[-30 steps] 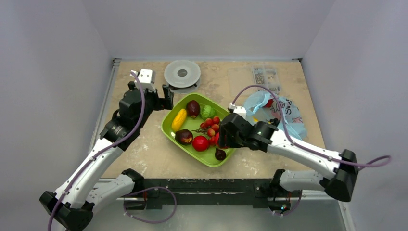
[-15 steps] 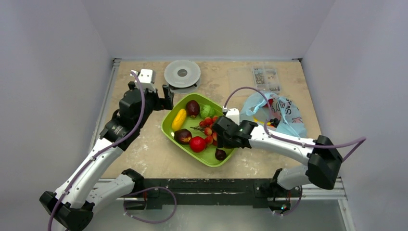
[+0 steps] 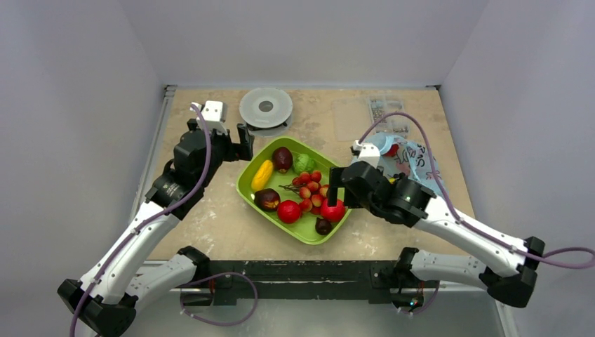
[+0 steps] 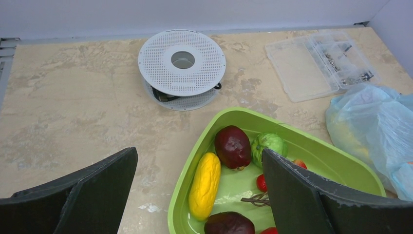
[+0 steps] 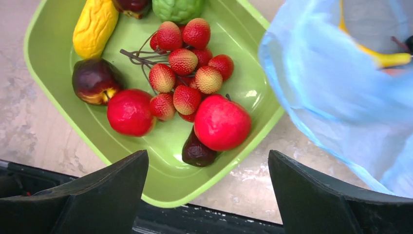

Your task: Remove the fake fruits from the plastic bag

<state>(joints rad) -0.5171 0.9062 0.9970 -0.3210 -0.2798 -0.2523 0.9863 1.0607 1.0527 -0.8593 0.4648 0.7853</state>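
- Where the right claw (image 5: 207,161) hangs above the near right corner of the green tray (image 5: 163,168), its fingers stand spread wide with nothing between them.
- Left claw (image 4: 198,161): spread likewise, empty, over the tray's far left side.
- Tray: flat on the tabletop (image 4: 73,112), between the two arms.
- Fruits in the tray: one red ball (image 5: 222,122) against the right rim, touching a small dark fruit (image 5: 197,152); a second red ball (image 5: 129,111) beside a dark purple-brown fruit (image 5: 92,80); a long yellow fruit (image 5: 95,22); another purple-brown fruit (image 4: 233,146) at the far end.
- Also in the tray: a cluster of red berries (image 5: 185,63) in the middle, and a lumpy green ball (image 4: 268,145).
- Plastic bag (image 5: 331,97): light blue, crumpled on the tabletop just right of the tray — a banana (image 5: 387,59) shows through it, and a red fruit (image 3: 393,149) sits at its mouth.
- Far side: perforated white disc (image 4: 181,63); clear box (image 4: 321,63).
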